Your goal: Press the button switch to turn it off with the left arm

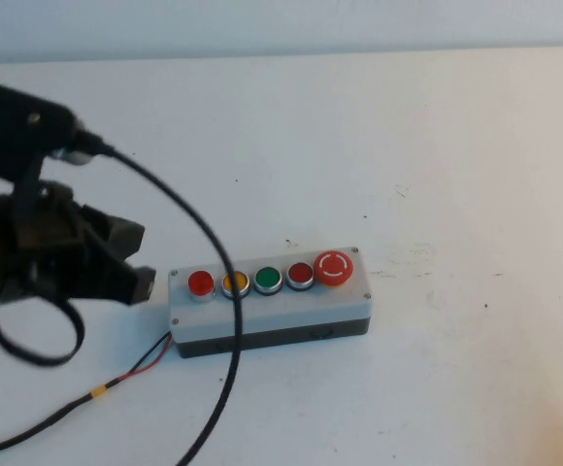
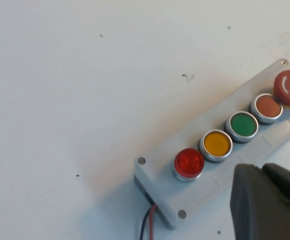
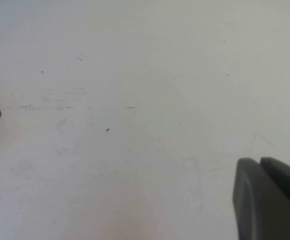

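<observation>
Black cable [image 1: 225,320] loops nearest the camera, crossing the grey box [image 1: 272,309] on the white desk [image 1: 437,175]. Left end effector [image 1: 131,282] – fingers clenched together – sits just beside the box's left end, near the button switch [image 1: 201,283], not touching it. Button switch is at the row's left end, next to the yellow button [image 1: 235,282]. Right end effector [image 3: 272,200] – also clenched – hovers over bare desk.
</observation>
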Controlling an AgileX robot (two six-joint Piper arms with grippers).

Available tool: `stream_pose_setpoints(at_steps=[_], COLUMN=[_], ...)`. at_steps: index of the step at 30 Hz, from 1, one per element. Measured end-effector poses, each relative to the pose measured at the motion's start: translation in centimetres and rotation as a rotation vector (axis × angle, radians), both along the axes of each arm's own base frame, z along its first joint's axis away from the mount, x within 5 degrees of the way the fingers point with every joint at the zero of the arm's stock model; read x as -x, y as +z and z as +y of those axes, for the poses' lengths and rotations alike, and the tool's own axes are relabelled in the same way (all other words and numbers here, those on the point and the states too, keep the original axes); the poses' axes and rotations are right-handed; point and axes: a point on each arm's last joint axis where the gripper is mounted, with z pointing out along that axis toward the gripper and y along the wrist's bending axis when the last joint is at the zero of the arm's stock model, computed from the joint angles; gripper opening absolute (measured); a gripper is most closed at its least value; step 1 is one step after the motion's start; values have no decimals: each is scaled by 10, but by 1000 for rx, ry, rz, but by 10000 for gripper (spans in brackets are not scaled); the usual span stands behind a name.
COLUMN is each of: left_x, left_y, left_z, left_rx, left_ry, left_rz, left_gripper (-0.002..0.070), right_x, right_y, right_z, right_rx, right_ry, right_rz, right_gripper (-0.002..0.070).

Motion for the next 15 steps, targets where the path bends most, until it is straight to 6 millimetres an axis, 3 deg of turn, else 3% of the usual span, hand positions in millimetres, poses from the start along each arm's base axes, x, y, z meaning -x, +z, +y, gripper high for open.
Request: stream_pose_setpoints(at_steps=[7,15], left_x=[65,107], left_y=[-26,-42], left_z=[31,51], left_rx=[133,191], left_ry=[55,64], left_rz=[-205,-357], left_gripper=[-2,-2], right_x=[0,0], right_y=[0,0], right_z=[0,0], right_rx=[0,0], right_ry=[0,0], right_rz=[0,0], right_gripper=[-16,-16])
